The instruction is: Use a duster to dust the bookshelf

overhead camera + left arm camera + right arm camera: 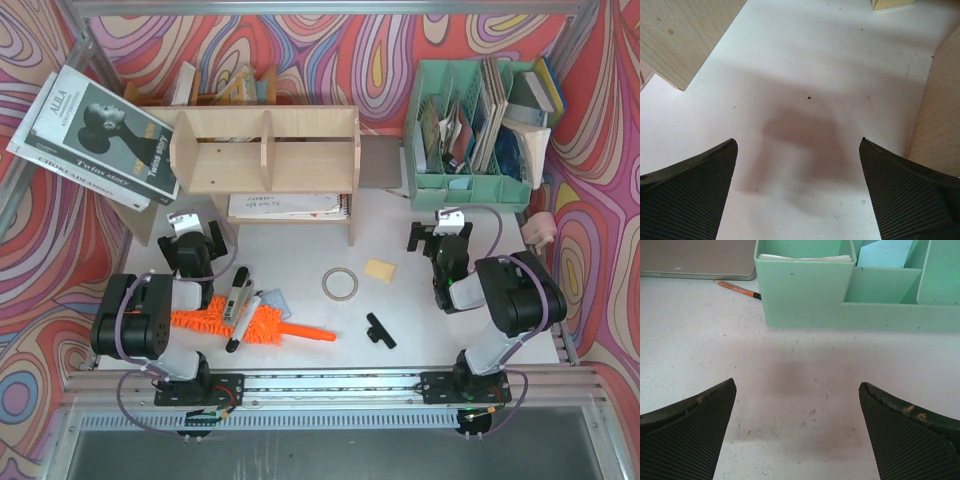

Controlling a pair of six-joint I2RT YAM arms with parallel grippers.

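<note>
Two matching arms on show: the left arm [150, 320] and the right arm [510, 295] are chunky black joint housings joined by white links. Each trails a looping lilac-grey cable [122, 350] down to a black base plate [200, 388]. A white camera block [185, 222] caps each wrist. Up close, the left gripper [797, 190] has black fingers [685, 195] with finely ribbed pads (those of the right gripper [797, 430] carry tan scuffs).

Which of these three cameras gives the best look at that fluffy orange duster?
The top external view: the duster lies flat near the left arm, a marker pen across its shaggy head. Neither wrist camera shows any of it.
</note>
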